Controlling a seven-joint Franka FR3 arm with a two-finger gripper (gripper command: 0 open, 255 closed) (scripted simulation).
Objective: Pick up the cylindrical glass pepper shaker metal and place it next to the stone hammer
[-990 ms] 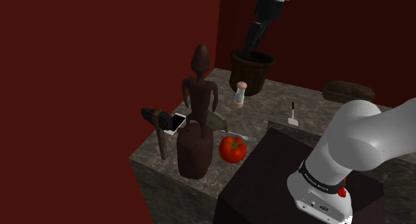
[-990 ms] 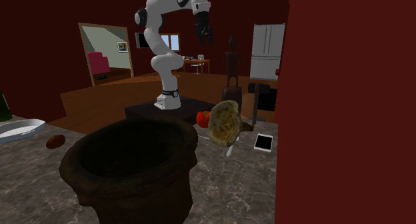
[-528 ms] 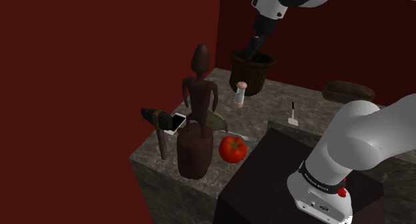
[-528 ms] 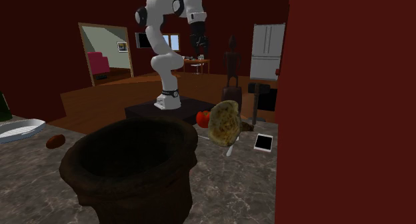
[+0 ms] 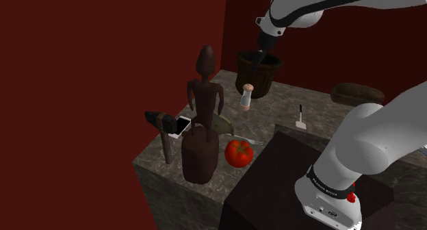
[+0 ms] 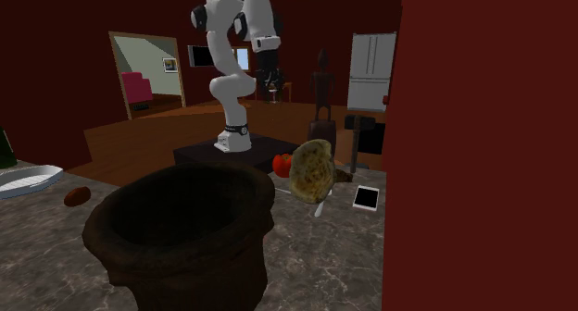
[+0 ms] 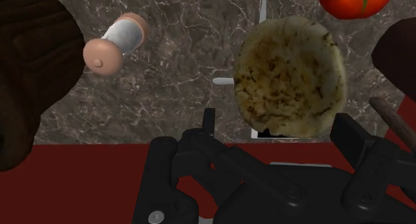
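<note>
Gripper (image 5: 263, 49) jaws are spread and hold nothing; in the wrist view the fingers (image 7: 209, 121) stand apart. In the shoulder view the gripper tip overlaps the rim of the dark pot (image 5: 259, 72) from above; can't tell how much gap there is. In the second exterior view the gripper hangs high on the arm (image 6: 227, 73), far behind the pot.

Shaker (image 5: 246, 97) is upright on the marble counter (image 5: 315, 105). It is just beside the pot, on the side facing the stand (image 5: 287, 184), and does not touch it. It has a pinkish cap and a pale see-through body. In the wrist view it sits between the pot and the flatbread (image 7: 290, 76), well clear of both fingers.

Hammer (image 5: 163, 129) is well apart from the pot, at the counter's edge beyond the statue (image 5: 204, 119), head up and handle down. The white-framed phone (image 5: 181, 126) is equally far from the pot, between hammer and statue. Tomato (image 5: 239, 153) is well apart from the pot, near the stand.
</note>
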